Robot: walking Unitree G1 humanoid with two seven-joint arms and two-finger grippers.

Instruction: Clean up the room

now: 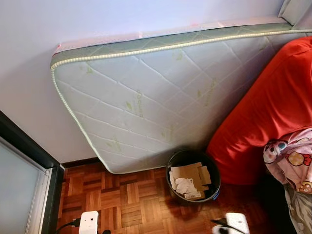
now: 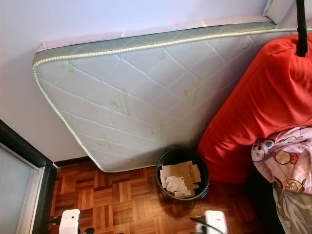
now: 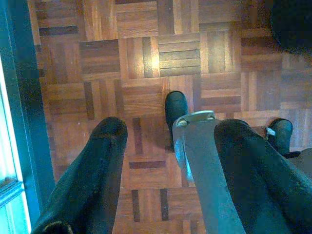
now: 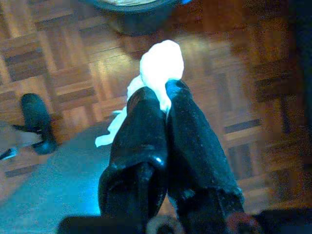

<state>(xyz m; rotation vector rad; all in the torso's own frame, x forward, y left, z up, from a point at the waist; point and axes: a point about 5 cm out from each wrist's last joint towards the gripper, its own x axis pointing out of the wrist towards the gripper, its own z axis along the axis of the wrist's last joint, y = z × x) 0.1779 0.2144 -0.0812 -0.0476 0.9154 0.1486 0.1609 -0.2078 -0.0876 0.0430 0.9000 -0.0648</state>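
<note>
Disposal is the step in hand: the right end effector [image 4: 163, 92] pinches a crumpled white tissue [image 4: 161, 66] low above the parquet floor [image 1: 122, 195], near the black waste bin [image 1: 193, 183] that holds cardboard scraps. The left end effector [image 3: 168, 134] hangs spread and idle. I judge the next move calls for carrying the tissue over the bin's rim before releasing it.

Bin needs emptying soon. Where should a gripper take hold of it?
Grip the bin's bare front rim from above, one finger inside, one outside. It stands upright and open-topped, cardboard and paper lie low inside, and the mattress crowds its far side.
</note>
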